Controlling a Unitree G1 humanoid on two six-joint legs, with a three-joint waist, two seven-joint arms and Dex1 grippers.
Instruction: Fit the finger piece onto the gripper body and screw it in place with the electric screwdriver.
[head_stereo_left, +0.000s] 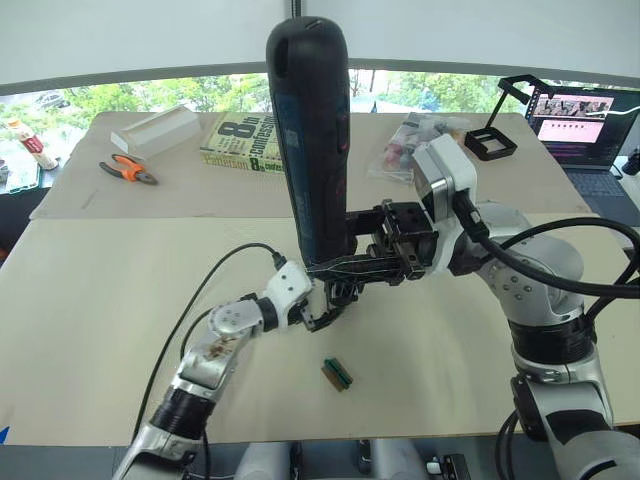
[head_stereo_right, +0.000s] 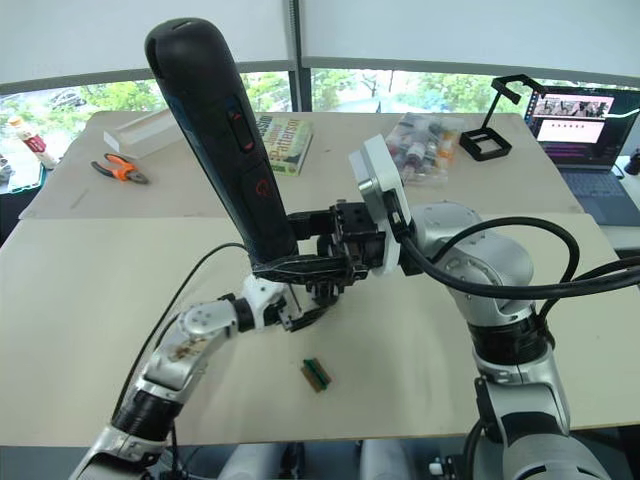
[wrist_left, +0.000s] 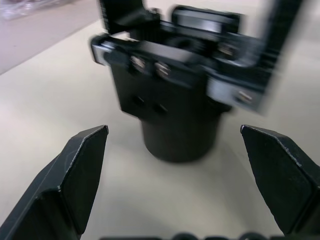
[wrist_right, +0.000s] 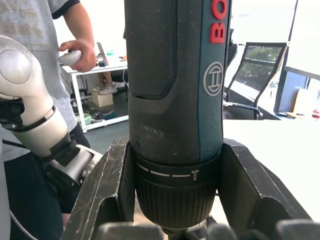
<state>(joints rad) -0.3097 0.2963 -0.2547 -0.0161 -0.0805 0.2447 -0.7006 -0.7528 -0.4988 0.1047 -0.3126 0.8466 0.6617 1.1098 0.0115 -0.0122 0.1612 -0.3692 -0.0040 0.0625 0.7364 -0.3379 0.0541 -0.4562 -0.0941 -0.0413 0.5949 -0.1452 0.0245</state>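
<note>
The electric screwdriver (head_stereo_left: 308, 130) stands upright over the middle of the table, a thick dark cylinder with red marks. My right gripper (head_stereo_left: 322, 264) is shut on its lower collar (wrist_right: 175, 185), one finger on each side. The bit points down and is hidden behind the fingers. Directly under it sits the gripper body (wrist_left: 170, 115), a black mechanism on a round base, on the table. My left gripper (wrist_left: 174, 130) is open, its two fingers standing on either side of the body and apart from it. The finger piece is hidden.
A small green block (head_stereo_left: 336, 373) lies on the table in front of the grippers. At the back are orange-handled pliers (head_stereo_left: 128, 170), a white box (head_stereo_left: 158, 130), a book (head_stereo_left: 240, 142), a bag of parts (head_stereo_left: 410, 140), a black stand (head_stereo_left: 495, 135) and a laptop (head_stereo_left: 585, 120). A person (wrist_right: 75, 30) stands nearby.
</note>
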